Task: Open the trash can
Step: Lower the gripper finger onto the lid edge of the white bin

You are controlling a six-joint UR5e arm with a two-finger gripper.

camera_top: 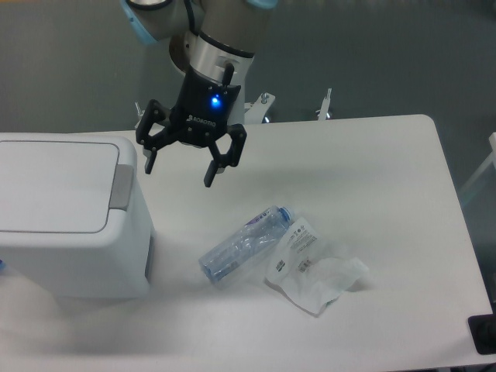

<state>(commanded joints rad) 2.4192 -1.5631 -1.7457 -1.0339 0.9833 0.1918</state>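
- Pincer (pixel 179 174) hangs above the worktop (pixel 372 178), fingers spread wide, nothing between them, tips pointing down; blue light lit on its black body.
- One fingertip (pixel 149 164) sits just beside the upper right corner of the trash can; contact can't be told from this view.
- Trash can (pixel 70 213) is left of and below the pincer, at the left edge of the worktop: big white boxy bin, flat white lid (pixel 54 186) down and closed.
- Grey push tab (pixel 121 187) on the lid's right side, just left of and below the pincer's left fingertip, apart from it.
- Crushed clear bottle (pixel 244 244) lies on its side below and to the right of the pincer, well apart from it.
- Crumpled white wrapper (pixel 314 267) touches the bottle's right side, farther from the pincer.
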